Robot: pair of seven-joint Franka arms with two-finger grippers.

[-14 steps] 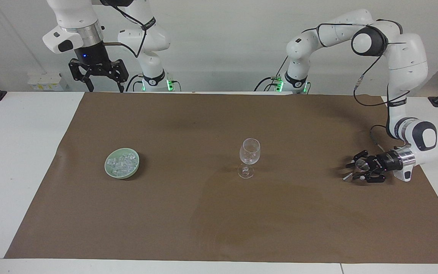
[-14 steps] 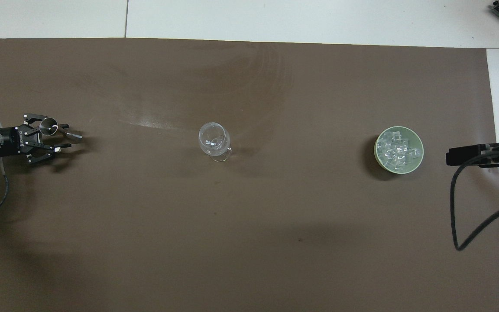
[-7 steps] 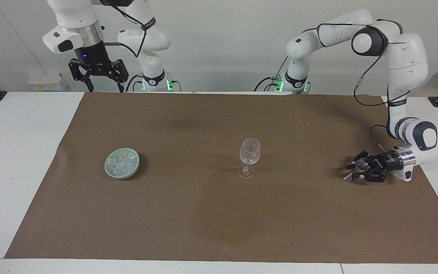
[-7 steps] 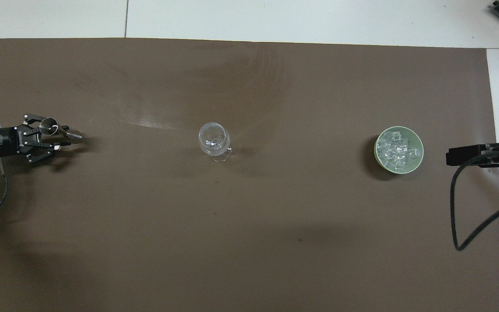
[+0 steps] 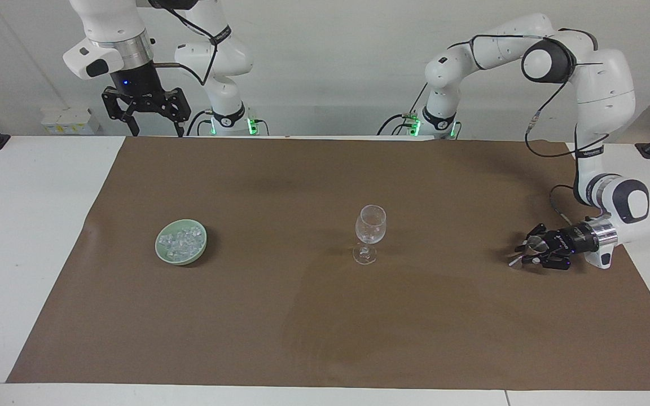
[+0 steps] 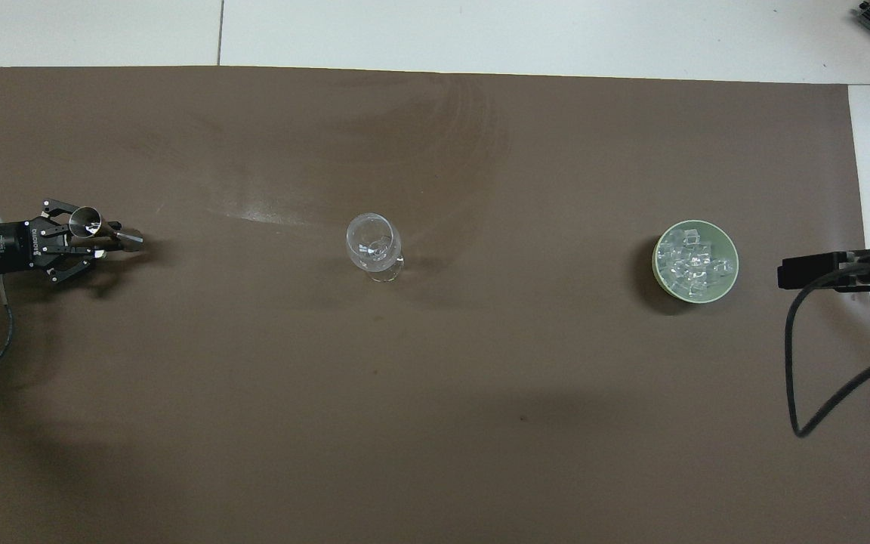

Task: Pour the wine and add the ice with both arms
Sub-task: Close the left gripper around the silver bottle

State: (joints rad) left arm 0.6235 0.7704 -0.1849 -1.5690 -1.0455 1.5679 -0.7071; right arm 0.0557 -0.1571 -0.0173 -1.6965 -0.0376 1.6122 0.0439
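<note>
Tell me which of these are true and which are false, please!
1. The ice sits in a pale green bowl. True.
2. The wine glass lies tipped over. False: it stands upright.
3. The left gripper is low at a small metal cup. True.
4. The right gripper is in the bowl. False: it waits up high, jaws open.
5. The glass touches the bowl. False: they stand well apart.

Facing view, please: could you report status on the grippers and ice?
Left gripper closing on metal cup, low over mat. Right gripper open, raised, waiting. Ice heaped in bowl. Nothing between bowl and glass.
</note>
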